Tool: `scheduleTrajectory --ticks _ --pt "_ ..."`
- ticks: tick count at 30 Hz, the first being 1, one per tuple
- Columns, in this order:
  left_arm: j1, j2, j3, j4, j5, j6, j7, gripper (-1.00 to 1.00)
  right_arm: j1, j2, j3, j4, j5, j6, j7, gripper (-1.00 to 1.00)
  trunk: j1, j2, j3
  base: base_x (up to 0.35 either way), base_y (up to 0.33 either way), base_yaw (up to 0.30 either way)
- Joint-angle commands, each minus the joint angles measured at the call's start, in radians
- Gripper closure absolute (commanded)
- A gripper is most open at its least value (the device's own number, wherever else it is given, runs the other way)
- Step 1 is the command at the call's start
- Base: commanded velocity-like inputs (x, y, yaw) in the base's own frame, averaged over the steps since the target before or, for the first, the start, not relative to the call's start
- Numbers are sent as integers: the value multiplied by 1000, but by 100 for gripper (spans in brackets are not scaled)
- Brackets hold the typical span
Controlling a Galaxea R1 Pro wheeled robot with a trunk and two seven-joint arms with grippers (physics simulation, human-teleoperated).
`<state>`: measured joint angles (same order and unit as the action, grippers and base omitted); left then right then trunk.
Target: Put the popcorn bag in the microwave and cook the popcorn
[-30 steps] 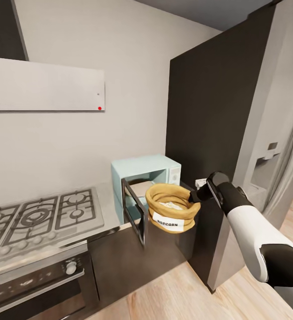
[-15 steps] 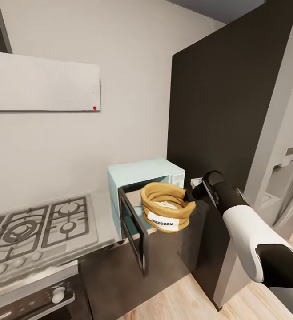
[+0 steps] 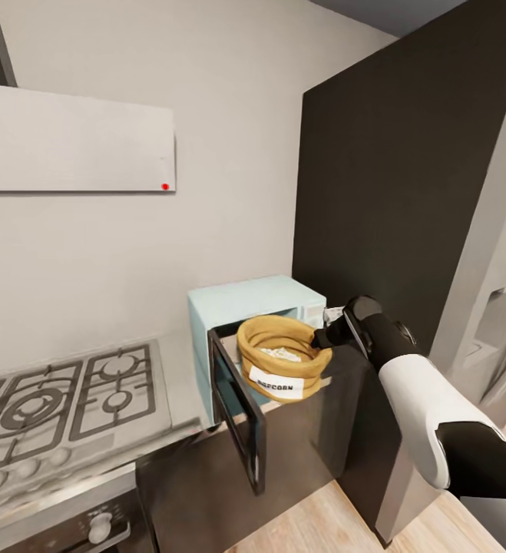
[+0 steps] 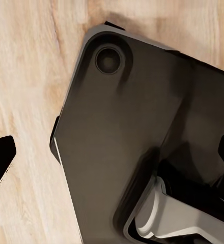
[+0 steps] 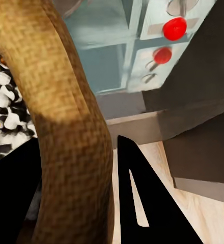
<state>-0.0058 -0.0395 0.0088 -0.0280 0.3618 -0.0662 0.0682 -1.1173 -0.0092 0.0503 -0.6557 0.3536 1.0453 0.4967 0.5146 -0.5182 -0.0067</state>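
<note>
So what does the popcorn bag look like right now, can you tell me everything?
The popcorn bag is a squat tan-yellow sack of woven cloth with a thick rolled rim and a white label reading POPCORN on its front. It is open at the top, with small whitish bits inside. It sits upright, tilted a little, held in the air at the open mouth of the microwave, beside its swung-out door. The right gripper has its jaws pinched on the rim on the bag's right side.

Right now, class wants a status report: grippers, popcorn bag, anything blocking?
Right gripper shut on popcorn bag rim. Bag at microwave opening, door open. Left gripper: state unclear. Nothing blocking.
</note>
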Motion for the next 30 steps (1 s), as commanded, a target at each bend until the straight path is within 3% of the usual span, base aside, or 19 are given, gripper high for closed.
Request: scheduleTrajectory --ticks 1,19,24,30 --pt "0 0 0 0 3 -3 2 -100 -1 0 4 -1 10 2 10 100 1 -1 -1 149 207 0" --pt "0 0 2 0 3 -3 2 -100 -1 -5 9 12 22 2 -2 100 1 -1 -1 25 32 0" --pt "0 0 2 0 3 -3 2 -100 -1 1 10 19 20 2 -60 100 1 -1 -1 0 0 0" --pt "0 0 1 0 3 -3 2 -100 -1 1 10 21 20 2 -68 100 1 -1 -1 0 0 0"
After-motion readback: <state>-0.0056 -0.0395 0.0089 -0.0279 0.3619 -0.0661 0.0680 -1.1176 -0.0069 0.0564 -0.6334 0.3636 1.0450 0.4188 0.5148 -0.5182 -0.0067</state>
